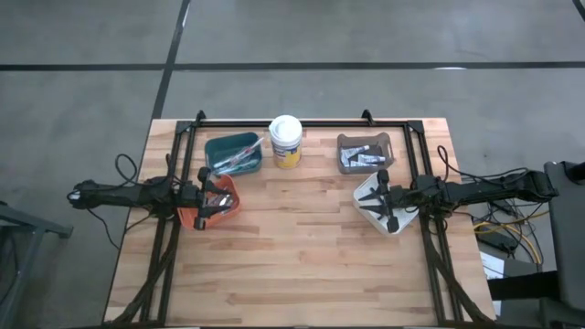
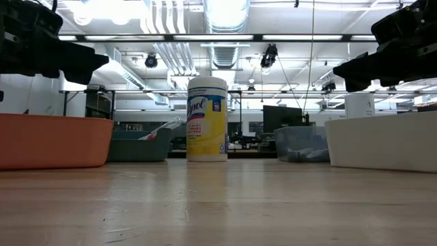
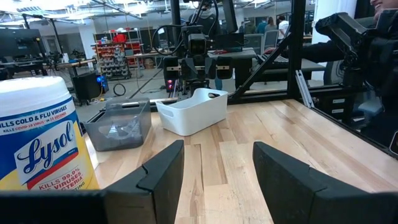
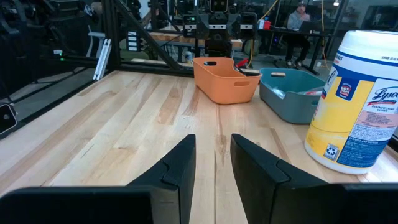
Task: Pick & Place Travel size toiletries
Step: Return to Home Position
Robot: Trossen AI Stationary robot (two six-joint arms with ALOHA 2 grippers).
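High view: the left gripper hangs over the orange bin; the right gripper hangs over the white bin. Toothbrushes lie in the blue bin, tubes in the grey bin.

Low view: the yellow-labelled tub stands upright on the counter.

Left wrist view: the left gripper's fingers are wide apart.

Right wrist view: the right gripper's fingers are slightly apart.

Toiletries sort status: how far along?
Done: toothbrushes sit in the blue bin, tubes in the grey bin; no loose items show on the table. In hand: nothing; left gripper hangs open over the orange bin, right gripper nearly shut over the white bin. Left: seemingly only parking the arms.
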